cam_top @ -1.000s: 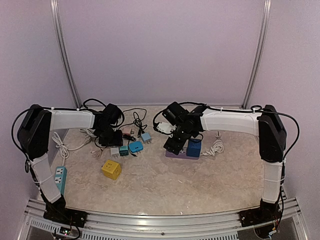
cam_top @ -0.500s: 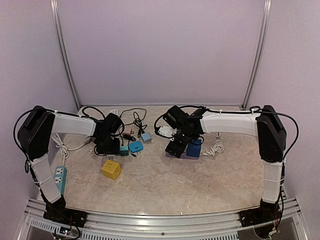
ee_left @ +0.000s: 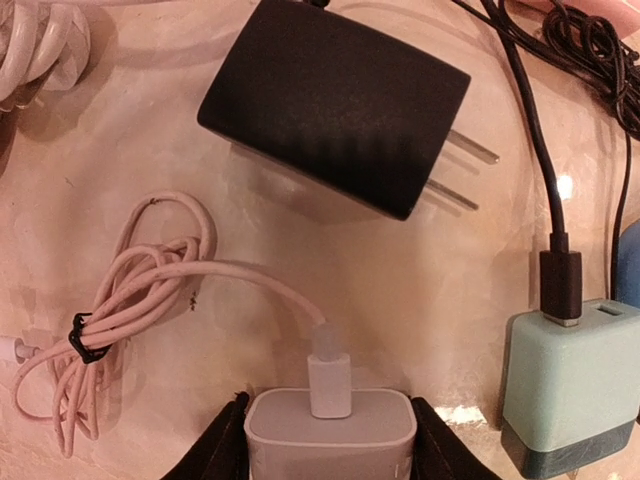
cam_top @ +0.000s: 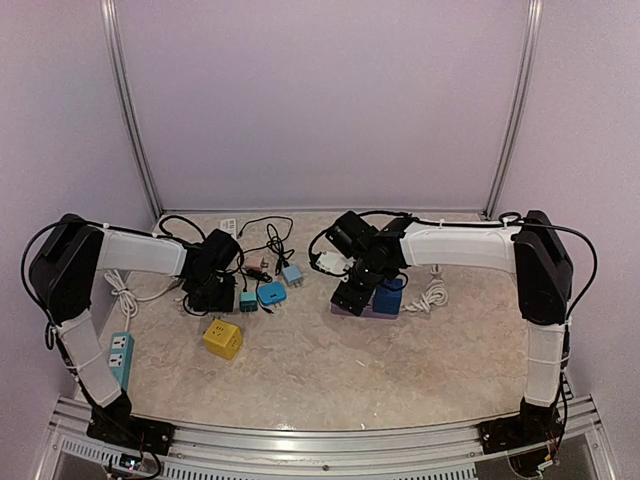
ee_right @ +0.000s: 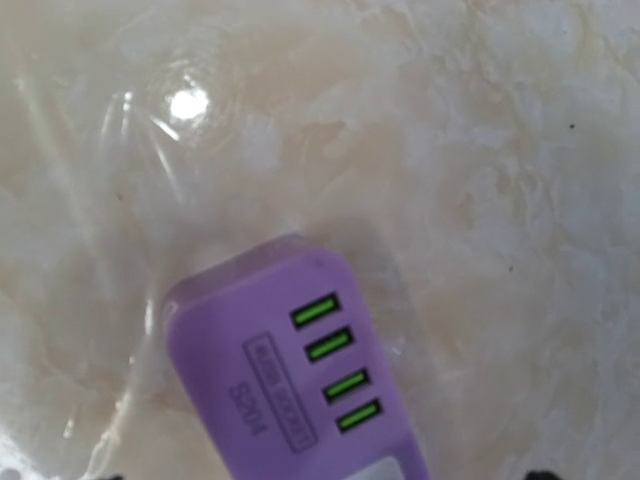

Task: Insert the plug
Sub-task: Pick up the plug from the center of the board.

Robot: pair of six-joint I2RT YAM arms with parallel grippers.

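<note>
I reckon the white charger (ee_left: pixel 300 445) light and slick; my left gripper (ee_left: pixel 328 402) clamps its flat sides (cable (ee_left: pixel 150 290) trailing), right gripper (cam_top: pixel 352 295) gapes over purple strip (ee_right: pixel 290 390).

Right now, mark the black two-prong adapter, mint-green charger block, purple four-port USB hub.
black two-prong adapter (ee_left: pixel 335 105): left wrist view, body centre.
mint-green charger block (ee_left: pixel 570 375): left wrist view, pale face.
purple four-port USB hub (ee_right: pixel 280 392): right wrist view, printed label.

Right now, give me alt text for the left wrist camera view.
The left gripper closely flanks a white charger with a white cable plugged in. Beyond it lie a black two-prong adapter and, right, a mint charger with a black cable.
</note>
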